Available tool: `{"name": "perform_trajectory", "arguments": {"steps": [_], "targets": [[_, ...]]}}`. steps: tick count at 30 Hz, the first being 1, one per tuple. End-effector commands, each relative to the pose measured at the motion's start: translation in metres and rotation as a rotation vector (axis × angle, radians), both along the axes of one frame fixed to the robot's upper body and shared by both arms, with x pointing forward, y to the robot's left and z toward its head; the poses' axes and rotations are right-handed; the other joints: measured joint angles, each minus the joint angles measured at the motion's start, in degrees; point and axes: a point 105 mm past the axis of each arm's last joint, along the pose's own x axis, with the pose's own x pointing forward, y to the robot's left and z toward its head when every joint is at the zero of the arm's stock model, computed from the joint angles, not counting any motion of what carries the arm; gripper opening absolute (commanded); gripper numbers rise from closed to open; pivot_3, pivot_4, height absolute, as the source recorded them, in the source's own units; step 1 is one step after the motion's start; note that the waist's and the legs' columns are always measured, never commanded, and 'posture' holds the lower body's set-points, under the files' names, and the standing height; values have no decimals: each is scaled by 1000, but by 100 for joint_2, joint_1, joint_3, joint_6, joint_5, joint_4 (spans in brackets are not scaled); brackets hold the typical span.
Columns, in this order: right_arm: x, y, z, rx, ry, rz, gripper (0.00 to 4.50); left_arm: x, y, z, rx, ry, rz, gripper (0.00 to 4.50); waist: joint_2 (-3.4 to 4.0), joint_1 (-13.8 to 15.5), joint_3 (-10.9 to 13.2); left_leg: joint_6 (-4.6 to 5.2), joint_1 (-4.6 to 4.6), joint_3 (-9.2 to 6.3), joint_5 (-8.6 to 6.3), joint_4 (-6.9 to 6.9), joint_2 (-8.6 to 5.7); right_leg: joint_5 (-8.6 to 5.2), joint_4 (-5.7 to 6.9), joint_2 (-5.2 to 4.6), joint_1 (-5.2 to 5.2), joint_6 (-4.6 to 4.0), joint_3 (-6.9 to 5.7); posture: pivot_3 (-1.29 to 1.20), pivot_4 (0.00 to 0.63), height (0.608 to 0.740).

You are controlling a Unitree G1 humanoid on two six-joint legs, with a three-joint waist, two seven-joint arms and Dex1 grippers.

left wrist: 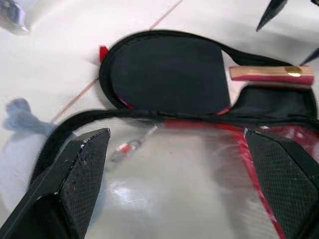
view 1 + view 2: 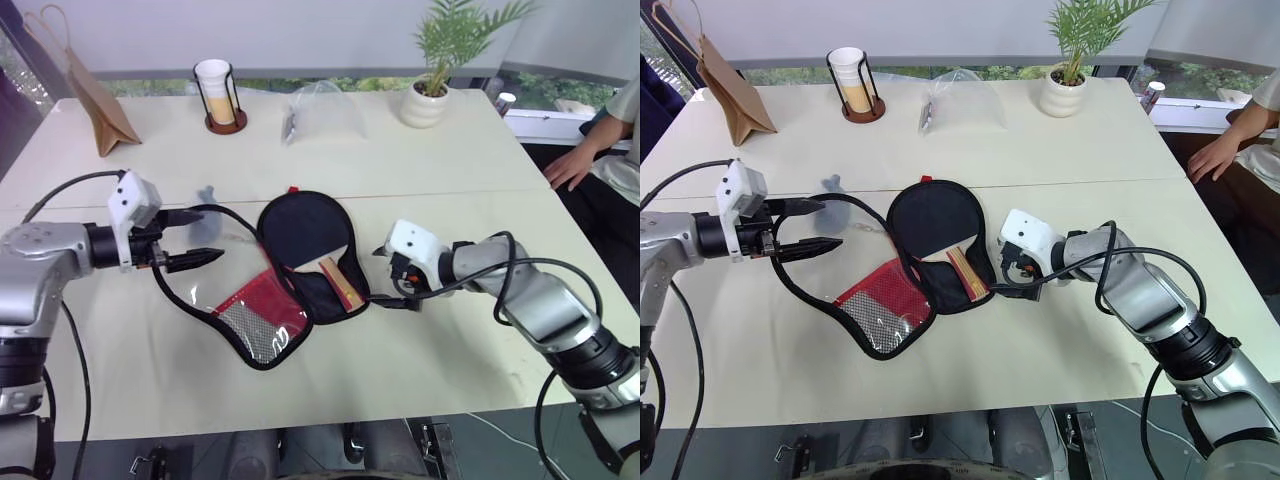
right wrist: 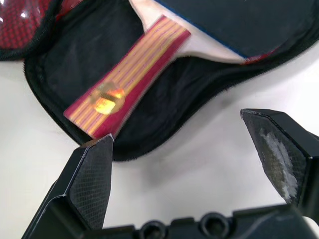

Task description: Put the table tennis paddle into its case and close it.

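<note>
Where the two pale table tops meet, the table [image 2: 420, 360] carries every listed item.

Case [image 2: 262, 325]: black fabric zip cover, lying unzipped and spread flat at the table's centre. Its flap, with red panel and clear mesh pocket, is folded out to the left; the other half lies to its right.

Table tennis paddle [image 2: 303, 236]: black face up, resting inside the right half of the case, its wooden handle with red stripe [image 3: 124, 74] pointing toward the right gripper and lying within the case's narrow end.

Left gripper [image 2: 190, 238]: fingers spread wide, holding nothing, poised just left of the case above the flap's edge.

Right gripper [image 3: 189, 164]: fingers spread wide, empty, just beside the handle end of the case, one fingertip [image 3: 97, 162] close to the handle's butt.

Brown paper bag [image 2: 100, 105]: far left corner, upright.

Potted plant [image 2: 430, 90]: far right, white pot.

Clear plastic bag [image 2: 322, 110]: far centre.

Cup in a wire holder [image 2: 218, 95]: left of the plastic bag.

A person's hand [image 2: 570, 165]: resting at the table's right edge.
</note>
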Motion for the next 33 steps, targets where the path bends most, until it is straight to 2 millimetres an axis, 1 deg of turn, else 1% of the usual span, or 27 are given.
{"name": "perform_trajectory", "arguments": {"steps": [1, 3, 4, 6, 8, 9, 12, 14, 17, 19, 22, 24, 26, 28, 30, 33], "targets": [[5, -11, 33, 84, -36, -19, 4479, -17, 14, 33, 2, -45, -6, 4480, 0, -14, 0, 0, 0, 0, 0, 0, 0, 0, 0, 0, 0, 0, 0, 0, 150, 740], [-2, -11, 50, 172, -3, 14, 4479, -30, 29, 36, 45, -5, 5, 4480, 2, -38, 0, 0, 1, 2, 0, -1, 0, 0, 0, 0, -2, 0, 1, 0, 150, 740], [-4, -11, 55, 198, 7, 26, 4479, -34, 35, 36, 62, 12, 10, 4480, 2, -36, 0, 0, 1, 2, 0, -5, 2, 0, 0, 0, -5, 0, 1, 0, 150, 740], [-5, -11, 61, 220, 5, 35, 4479, -42, 48, 32, 97, 48, 26, 4480, 3, -14, 0, 0, 5, 2, 0, -12, 2, -1, 1, 0, -5, -1, -1, 0, 150, 740], [-3, -11, 67, 239, -5, 38, 4479, -44, 63, 25, 138, 61, 66, 4480, 4, -4, 0, 0, 12, 2, 0, -14, 2, -10, 1, 0, -1, -17, -1, 0, 150, 740], [-3, -10, 68, 245, -7, 39, 4479, -44, 68, 23, 151, 63, 78, 4480, 5, 2, 0, -1, 14, 2, 0, -14, 2, -11, 1, -1, 1, -19, -1, 0, 150, 740], [2, -5, 74, 260, -24, 45, 4479, -45, 94, 4, 210, 74, 153, 4480, 4, 1, 0, -1, 14, 4, 0, -13, 2, -11, 0, -3, 1, -24, 0, 0, 150, 740], [3, -3, 74, 260, -28, 51, 4479, -46, 106, -8, 242, 83, 180, 4480, 4, -5, 0, -1, 13, 8, 0, -13, 2, -10, -1, -4, 0, -25, 0, 0, 150, 740], [2, 0, 75, 256, -31, 64, 4479, -47, 117, -27, 309, 86, 181, 4480, 4, -3, 0, -1, 13, 14, 0, -16, 2, -9, -1, -6, -4, -24, 0, 0, 150, 740], [2, 0, 76, 252, -36, 67, 4479, -45, 119, -40, 339, 76, 169, 4480, 5, 8, 0, -1, 13, 16, -1, -17, 2, -9, -1, -7, -4, -24, 0, 0, 150, 740], [3, 0, 78, 248, -46, 61, 4479, -34, 111, -57, 345, 39, 136, 4480, 6, 25, 0, -1, 13, 20, -1, -15, 2, -9, -1, -10, -3, -24, 0, 0, 150, 740], [3, 0, 78, 246, -49, 61, 4479, -21, 97, -67, 325, 2, 101, 4480, 3, 30, -2, -1, 12, 21, 0, -12, 2, -6, -1, -11, -1, -28, 0, 0, 150, 740], [3, 0, 79, 243, -51, 61, 4479, -7, 76, -73, 290, -53, 63, 4480, 1, 33, -3, -1, 10, 20, 0, -5, 2, -1, 2, -10, 1, -19, -1, 0, 150, 740], [2, 0, 80, 239, -55, 58, 4479, 5, 56, -74, 247, -103, 30, 4480, 0, 30, -4, -1, 8, 20, -1, 6, 2, 6, 4, -10, 5, -8, -1, 0, 150, 740], [1, -2, 81, 235, -58, 51, 4479, 14, 36, -71, 182, -141, -2, 4480, 0, 19, -4, 1, 5, 20, -2, 16, 2, 7, 8, -9, 6, -6, 0, 0, 150, 740], [-1, -6, 83, 227, -63, 38, 4479, 20, 11, -61, 98, -168, -67, 4480, 0, 5, -4, 5, 0, 18, -4, 28, 4, 7, 15, -8, 4, -5, -1, 0, 150, 740]]}}
